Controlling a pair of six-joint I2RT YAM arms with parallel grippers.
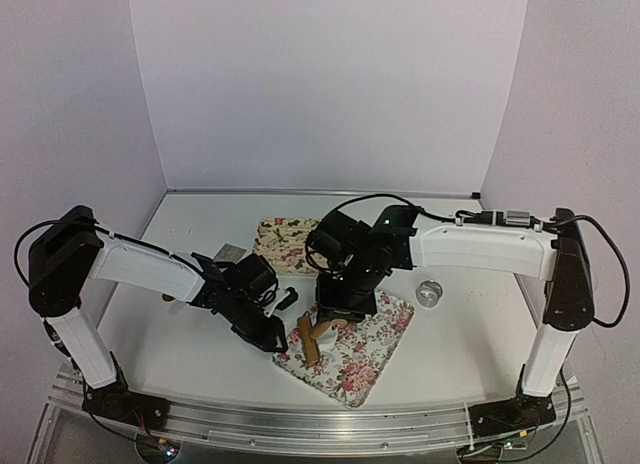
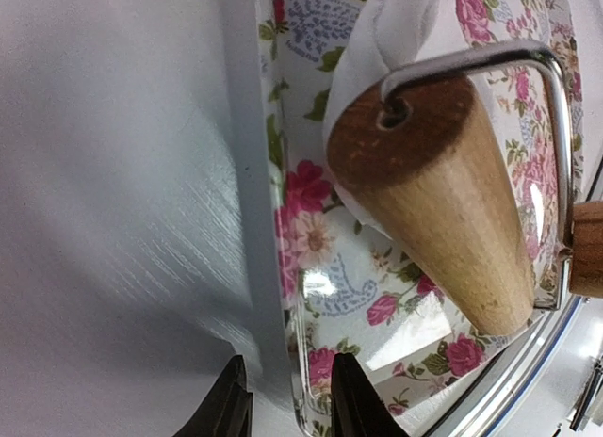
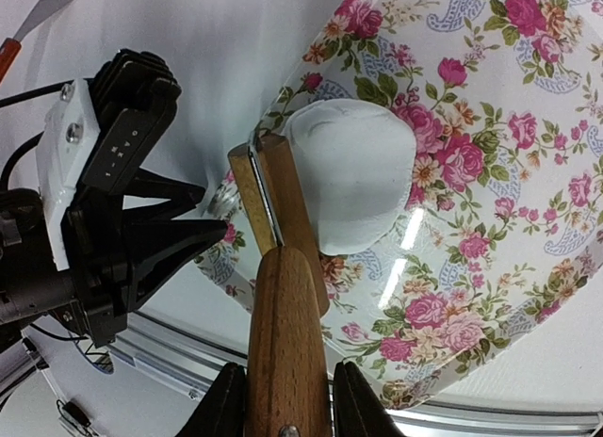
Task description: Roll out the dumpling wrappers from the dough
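Observation:
A flattened white dough patch (image 3: 353,173) lies on the near flowered tray (image 1: 365,359); it also shows in the left wrist view (image 2: 377,32). My right gripper (image 3: 285,380) is shut on the wooden handle of a small roller (image 3: 287,343). The roller's barrel (image 2: 443,202) rests at the dough's left edge. In the top view the roller (image 1: 310,339) sits at the tray's left side, under my right gripper (image 1: 335,309), and the arm partly hides the dough. My left gripper (image 2: 287,376) is closed over the tray's left rim (image 2: 292,296), also seen from above (image 1: 275,334).
A second flowered tray (image 1: 290,242) stands behind the near one. A small shiny metal ring (image 1: 431,294) lies on the table to the right. A flat metal scraper (image 1: 230,252) lies at the left. The metal table rail runs along the near edge.

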